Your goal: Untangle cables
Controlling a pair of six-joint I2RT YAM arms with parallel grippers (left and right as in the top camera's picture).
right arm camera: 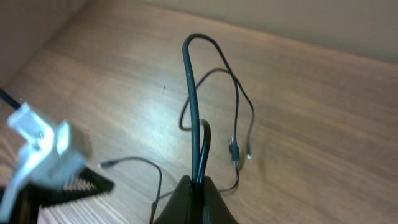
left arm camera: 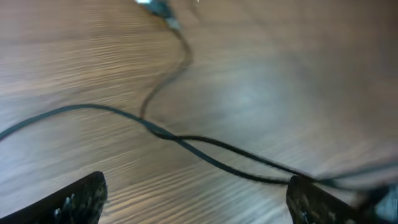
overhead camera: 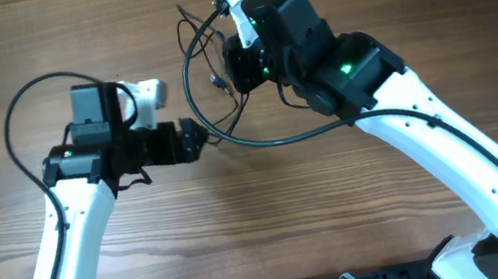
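Overhead: right end effector (overhead camera: 241,60) sits at upper centre of the frame. The cables (overhead camera: 217,82) hang and loop just left of it, thin dark strands with a small plug end. Left end effector (overhead camera: 194,140) lies lower, left of centre, its tip near the bottom of the loops. Wooden table (overhead camera: 244,231) beneath all.

Left wrist: fingers (left arm camera: 81,199) show at both lower corners, spread wide, nothing between them but table (left arm camera: 280,74). One cable runs down from the top edge, the other comes in from the left edge; one strand crosses a darker line at mid-frame (blurred, so I cannot tell which lies on top).

Right wrist: right end effector (right arm camera: 196,196) at bottom centre, pinched narrow on a dark strand that rises straight and bends over near the top. The cables (right arm camera: 237,102) trail down right of it to two small plug ends above the table (right arm camera: 323,124).
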